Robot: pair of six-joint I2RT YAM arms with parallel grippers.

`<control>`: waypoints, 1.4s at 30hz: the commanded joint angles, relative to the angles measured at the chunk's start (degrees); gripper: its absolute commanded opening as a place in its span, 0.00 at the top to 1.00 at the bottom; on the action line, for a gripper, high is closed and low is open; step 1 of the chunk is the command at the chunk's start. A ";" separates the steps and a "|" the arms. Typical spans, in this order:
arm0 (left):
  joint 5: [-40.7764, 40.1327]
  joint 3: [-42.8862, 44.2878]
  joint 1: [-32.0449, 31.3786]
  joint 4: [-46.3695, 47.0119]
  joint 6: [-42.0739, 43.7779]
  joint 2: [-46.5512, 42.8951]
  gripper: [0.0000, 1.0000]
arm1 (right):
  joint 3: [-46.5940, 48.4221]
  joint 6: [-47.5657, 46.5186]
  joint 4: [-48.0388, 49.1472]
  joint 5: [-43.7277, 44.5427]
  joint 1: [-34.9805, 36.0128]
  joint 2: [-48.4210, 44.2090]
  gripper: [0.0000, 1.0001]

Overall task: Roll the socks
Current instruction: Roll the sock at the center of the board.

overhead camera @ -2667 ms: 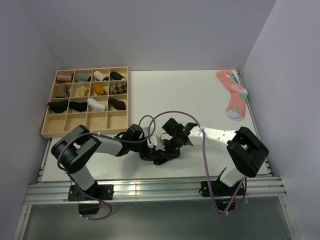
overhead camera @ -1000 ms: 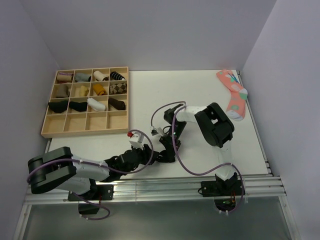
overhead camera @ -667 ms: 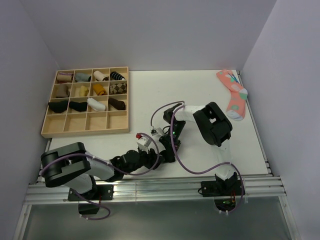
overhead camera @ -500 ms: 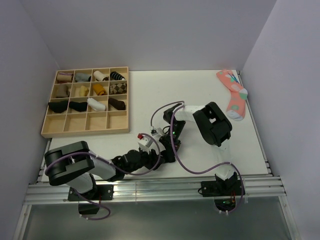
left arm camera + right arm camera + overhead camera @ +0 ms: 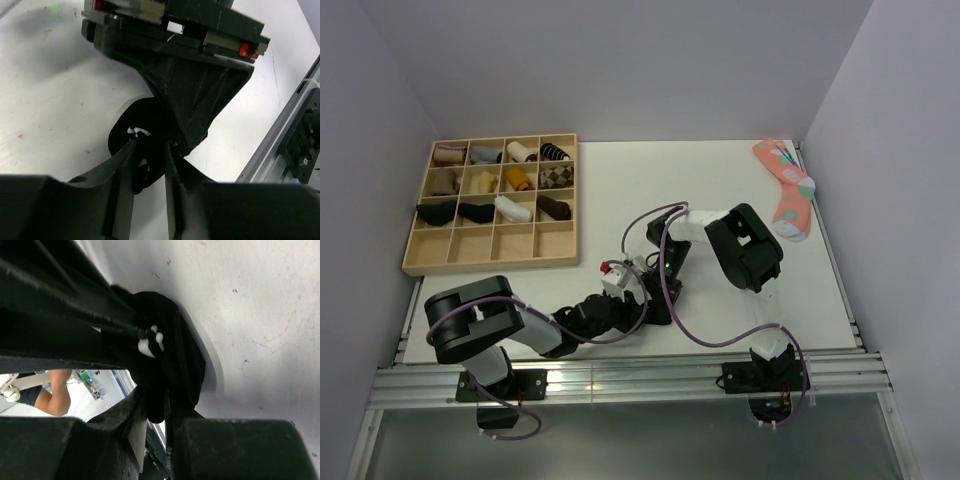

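The black socks (image 5: pixel 121 141) lie bunched on the white table near its front edge, a bit of white stripe showing. In the left wrist view my left gripper (image 5: pixel 150 148) is just closing both fingers on the bundle. In the right wrist view my right gripper (image 5: pixel 156 407) pinches the same socks (image 5: pixel 175 335) from the opposite side. In the top view the two grippers meet tip to tip, left (image 5: pixel 628 310) and right (image 5: pixel 656 298), and hide the socks almost wholly.
A wooden compartment tray (image 5: pixel 490 246) with rolled socks of other colours stands at the back left. A pink patterned sock (image 5: pixel 786 190) lies at the back right. The metal rail (image 5: pixel 300 125) at the table's front edge is close by. Purple cables (image 5: pixel 650 215) loop over the grippers.
My left gripper has moved right and slightly away from the front edge, closing in on the right gripper and the socks. The right arm has barely moved.
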 commanded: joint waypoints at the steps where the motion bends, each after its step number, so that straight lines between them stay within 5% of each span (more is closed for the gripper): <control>1: -1.01 3.56 0.26 -3.02 -2.46 1.01 0.75 | -0.93 -1.87 3.83 8.53 -0.18 1.58 0.80; 4: -1.09 5.94 0.26 -9.15 -5.09 1.53 1.00 | -2.07 0.05 6.03 9.68 -0.18 0.35 0.79; 11: -0.40 13.50 0.26 -29.97 -14.39 5.30 1.00 | -5.32 5.59 15.16 13.10 -0.45 -6.05 0.63; 19: 1.45 18.16 0.52 -43.37 -21.27 6.90 1.00 | -9.27 11.83 24.04 15.74 -1.67 -14.49 0.47; 30: 7.25 21.68 3.94 -52.26 -20.13 5.23 1.00 | -17.36 11.32 34.33 16.54 -9.32 -28.11 0.45; 42: 19.45 20.80 10.88 -54.01 -18.90 3.91 1.00 | -30.10 -4.23 37.24 9.42 -11.17 -45.25 0.47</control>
